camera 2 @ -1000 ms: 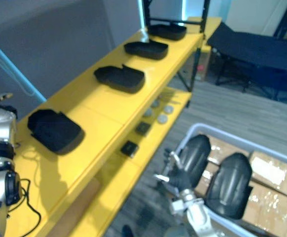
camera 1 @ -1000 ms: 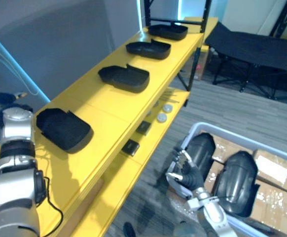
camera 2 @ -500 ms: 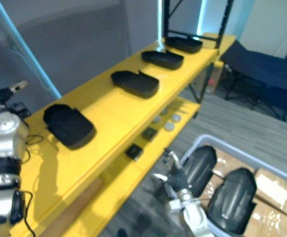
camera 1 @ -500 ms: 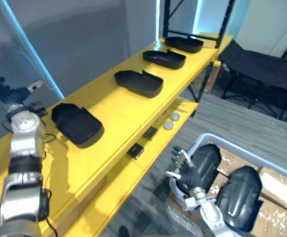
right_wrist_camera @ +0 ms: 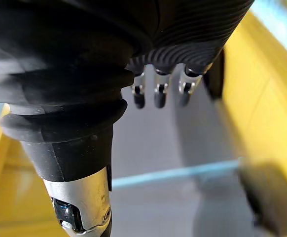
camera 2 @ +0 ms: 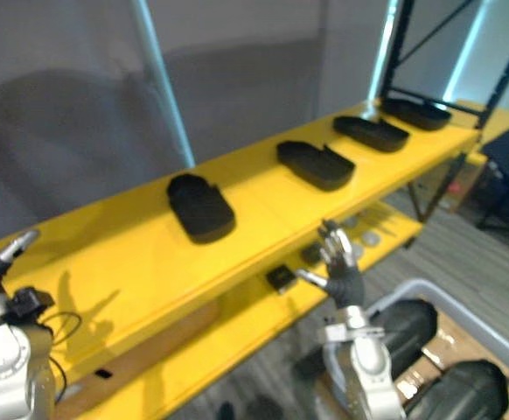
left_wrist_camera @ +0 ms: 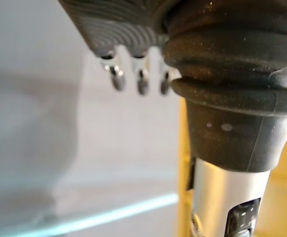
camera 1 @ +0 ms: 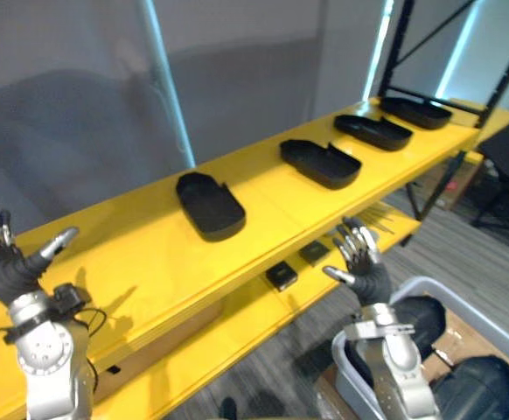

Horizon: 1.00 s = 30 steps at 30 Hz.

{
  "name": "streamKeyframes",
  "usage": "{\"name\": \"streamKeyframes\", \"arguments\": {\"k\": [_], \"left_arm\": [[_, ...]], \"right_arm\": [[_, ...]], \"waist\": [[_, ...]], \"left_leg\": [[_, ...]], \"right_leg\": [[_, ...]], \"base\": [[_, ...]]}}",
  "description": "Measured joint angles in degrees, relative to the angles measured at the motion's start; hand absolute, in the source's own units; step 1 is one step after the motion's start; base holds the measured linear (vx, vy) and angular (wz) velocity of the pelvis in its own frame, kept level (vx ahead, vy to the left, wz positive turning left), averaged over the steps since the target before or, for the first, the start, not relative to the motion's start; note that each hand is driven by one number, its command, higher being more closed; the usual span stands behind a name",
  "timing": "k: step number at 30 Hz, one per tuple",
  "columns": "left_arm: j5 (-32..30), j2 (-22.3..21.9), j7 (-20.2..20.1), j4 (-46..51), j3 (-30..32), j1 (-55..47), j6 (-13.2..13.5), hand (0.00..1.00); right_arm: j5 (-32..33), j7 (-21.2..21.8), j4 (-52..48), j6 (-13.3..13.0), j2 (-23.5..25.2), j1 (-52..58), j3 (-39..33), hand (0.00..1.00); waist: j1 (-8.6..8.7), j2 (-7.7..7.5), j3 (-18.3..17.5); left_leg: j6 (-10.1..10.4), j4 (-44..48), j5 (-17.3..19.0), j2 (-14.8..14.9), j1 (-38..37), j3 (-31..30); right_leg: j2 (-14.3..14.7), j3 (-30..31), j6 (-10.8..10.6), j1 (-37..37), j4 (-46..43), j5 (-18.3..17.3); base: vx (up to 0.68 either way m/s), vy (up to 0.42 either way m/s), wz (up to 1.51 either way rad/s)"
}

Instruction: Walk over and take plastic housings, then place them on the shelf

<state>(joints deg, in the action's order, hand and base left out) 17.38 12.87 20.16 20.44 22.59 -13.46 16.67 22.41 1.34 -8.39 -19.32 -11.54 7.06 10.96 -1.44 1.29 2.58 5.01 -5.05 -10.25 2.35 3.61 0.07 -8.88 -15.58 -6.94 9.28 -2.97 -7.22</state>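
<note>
**Both hands raised and empty at the shelf**

Four black plastic housings [camera 1: 209,203] lie in a row on the yellow shelf [camera 1: 132,254]. More dark housings [camera 1: 416,317] sit in the grey bin [camera 1: 421,284] nearby. The left hand [camera 1: 5,262] and right hand [camera 1: 364,267] are lifted with fingers spread wide, holding nothing. Small parts [camera 1: 282,276] lie on the lower board.

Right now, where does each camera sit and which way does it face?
Left eye view: on the head, looking down along the yellow shelf and its row of black housings; the left hand and right hand show, open, held up.
Right eye view: beside it, same direction; grey bin at lower right.
Left wrist view: on that wrist, facing along its fingers to a grey wall.
Right wrist view: likewise, its fingers before wall and shelf.
Shared: the eye views overlap almost fully; both wrist views show yellow shelf.
</note>
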Motion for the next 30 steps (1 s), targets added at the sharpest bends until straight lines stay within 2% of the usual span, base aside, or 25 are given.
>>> {"name": "streamKeyframes", "arguments": {"k": [4, 7, 11, 13, 20, 21, 27, 30], "left_arm": [[2.45, -3.59, -2.00, 0.92, -0.20, -4.46, 0.02, 0.00], [3.85, -6.31, -4.59, 1.22, -0.68, -5.64, 1.01, 0.00], [6.64, -7.91, -7.88, 2.51, -1.38, -6.19, 2.82, 0.00], [7.49, -9.05, -8.66, 4.30, -1.38, -6.11, 4.62, 0.00], [9.82, -9.65, -9.91, 4.87, -1.82, -6.05, 4.86, 0.00], [9.75, -11.34, -10.36, 4.86, -3.90, -4.62, 4.54, 0.00], [9.75, -11.33, -10.31, 4.86, -3.90, -4.93, 4.54, 0.00], [9.68, -11.40, -9.50, 4.86, -3.91, -6.19, 4.46, 0.00]], "right_arm": [[-0.30, -1.62, 0.10, 0.22, 1.33, -1.71, 1.09, 0.00], [-0.72, -3.26, 0.32, 0.60, 1.79, -1.95, 0.95, 0.00], [-0.77, -5.08, 0.76, 1.44, 2.39, -1.98, 0.72, 0.00], [-0.72, -5.66, 1.14, 1.76, 2.51, -1.89, -0.25, 0.00], [-0.69, -4.67, 2.14, 1.59, 4.68, -0.43, -4.05, 0.00], [-0.69, -2.68, 2.13, 0.88, 5.92, -0.27, -5.84, 0.00], [-0.70, -2.53, 2.12, 0.88, 5.93, -0.05, -6.83, 0.00], [-0.85, -2.03, 1.96, 0.80, 5.90, 1.49, -10.95, 0.00]], "waist": [[-2.05, -1.14, 0.00], [-2.44, -1.76, -0.36], [-2.38, -1.69, -0.16], [-2.17, -1.59, 0.38], [-0.77, -2.08, 1.65], [-0.62, -2.84, 2.79], [-0.61, -2.75, 2.85], [-0.52, -2.28, 3.96]], "left_leg": [[0.02, 0.01, -0.43, -0.36, 0.81, -1.97], [-0.25, 0.04, -0.79, -0.76, 1.54, -3.33], [-0.29, 0.04, -0.82, -1.00, 1.55, -3.84], [-0.27, 0.03, -0.80, -0.91, 1.52, -3.86], [-0.26, 0.04, -0.75, -0.80, 1.47, -3.48], [-0.29, 0.06, -0.76, -0.31, 1.34, -2.84], [-0.28, 0.04, -0.74, -0.25, 1.36, -2.77], [-0.38, 0.00, -0.51, -0.58, 1.25, -2.42]], "right_leg": [[-0.02, -2.42, 0.01, 0.79, 0.54, 0.01], [-0.04, -3.98, 0.00, 1.03, 0.68, 0.01], [-0.04, -4.57, -0.05, 1.35, 0.70, -0.02], [-0.06, -4.57, -0.05, 1.36, 0.70, -0.03], [-0.08, -4.47, -0.09, 1.35, 0.85, -0.06], [-0.05, -4.24, -0.46, 1.27, 0.91, 0.16], [-0.04, -4.11, -0.59, 0.95, 0.07, 0.23], [-0.06, -4.19, -0.76, 0.95, -1.23, 0.12]], "base": [[-0.01, -0.013, 0.28], [0.01, -0.023, 0.24], [0.00, -0.012, 0.06], [0.00, 0.000, 0.00], [0.00, -0.002, 0.00], [0.00, 0.000, 0.00], [0.00, 0.000, 0.00], [-0.02, 0.002, 0.05]]}}
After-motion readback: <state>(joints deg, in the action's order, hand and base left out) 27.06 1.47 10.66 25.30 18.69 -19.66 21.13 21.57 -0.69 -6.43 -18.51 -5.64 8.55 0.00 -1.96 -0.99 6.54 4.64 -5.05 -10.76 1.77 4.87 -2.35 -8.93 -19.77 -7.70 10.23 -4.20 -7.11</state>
